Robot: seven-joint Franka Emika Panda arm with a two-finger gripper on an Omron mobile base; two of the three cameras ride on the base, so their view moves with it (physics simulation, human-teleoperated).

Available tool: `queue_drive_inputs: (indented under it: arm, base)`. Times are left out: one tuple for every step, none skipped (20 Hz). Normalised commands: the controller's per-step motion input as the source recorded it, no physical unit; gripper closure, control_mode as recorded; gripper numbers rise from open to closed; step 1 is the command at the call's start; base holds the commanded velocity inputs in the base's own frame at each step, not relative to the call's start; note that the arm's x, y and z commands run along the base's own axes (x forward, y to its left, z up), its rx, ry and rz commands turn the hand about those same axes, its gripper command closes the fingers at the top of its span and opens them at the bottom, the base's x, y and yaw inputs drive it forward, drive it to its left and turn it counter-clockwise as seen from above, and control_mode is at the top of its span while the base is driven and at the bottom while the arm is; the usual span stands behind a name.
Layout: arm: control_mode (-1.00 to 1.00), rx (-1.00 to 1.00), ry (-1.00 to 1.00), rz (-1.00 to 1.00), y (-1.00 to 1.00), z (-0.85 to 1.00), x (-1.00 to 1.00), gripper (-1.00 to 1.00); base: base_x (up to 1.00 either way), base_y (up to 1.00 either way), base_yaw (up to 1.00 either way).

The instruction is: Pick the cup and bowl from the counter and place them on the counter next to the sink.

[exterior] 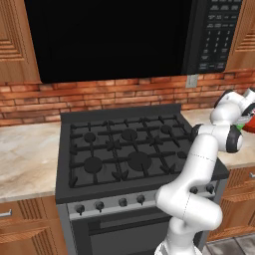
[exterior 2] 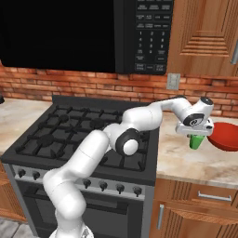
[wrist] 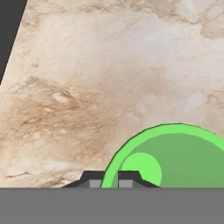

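The small green cup (exterior 2: pixel 197 142) is on the beige counter (exterior 2: pixel 186 162) right of the stove, directly under my hand. My gripper (exterior 2: pixel 195 134) is shut on the cup's rim. In the hand view the fingertips (wrist: pixel 127 177) pinch the left side of the green rim, one inside and one outside the cup (wrist: pixel 175 157). I cannot tell whether the cup still rests on the counter. The red bowl (exterior 2: pixel 226 136) sits just right of the cup, close beside it. From the left base view the bowl (exterior: pixel 251 121) and a sliver of the cup (exterior: pixel 239 127) peek out behind my wrist. The sink is out of view.
The black gas stove (exterior 2: pixel 79 135) lies left of the cup, its dark edge (wrist: pixel 8 39) at the hand view's left. A brick wall (exterior 2: pixel 93 86) and microwave (exterior 2: pixel 148 32) stand behind. Bare counter (wrist: pixel 109 78) spreads beyond the cup.
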Motion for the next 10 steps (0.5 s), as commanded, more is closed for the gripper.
queue_drive_inputs:
  arm:
    - [-1.0,0.0,-0.01,0.0,0.0,0.0,-0.11,1.0]
    - [-1.0,0.0,0.0,0.0,0.22,0.0,-0.12,1.0]
    - [-1.0,-0.04,0.0,0.0,0.51,0.02,-0.26,1.0]
    - [-1.0,-0.06,0.0,0.0,0.62,0.19,-0.34,1.0]
    - [-1.0,-0.03,-0.09,0.0,0.78,0.29,-0.44,1.0]
    - [-1.0,-0.02,-0.17,0.0,0.88,0.35,-0.61,1.0]
    - [-1.0,-0.04,-0.21,0.0,0.98,0.39,-0.86,1.0]
    - [-1.0,-0.06,-0.23,0.0,0.99,0.42,-0.99,1.0]
    - [-1.0,-0.07,-0.19,0.0,0.96,0.37,-1.0,1.0]
    - [-1.0,-0.07,-0.17,0.01,0.91,0.35,-1.0,1.0]
  base:
    - [0.0,0.0,0.0]
    - [0.0,0.0,0.0]
    - [0.0,0.0,0.0]
    - [0.0,0.0,0.0]
    - [0.0,0.0,0.0]
    - [0.0,0.0,0.0]
    - [0.0,0.0,0.0]
    - [0.0,0.0,0.0]
    - [0.0,0.0,0.0]
    - [0.0,0.0,0.0]
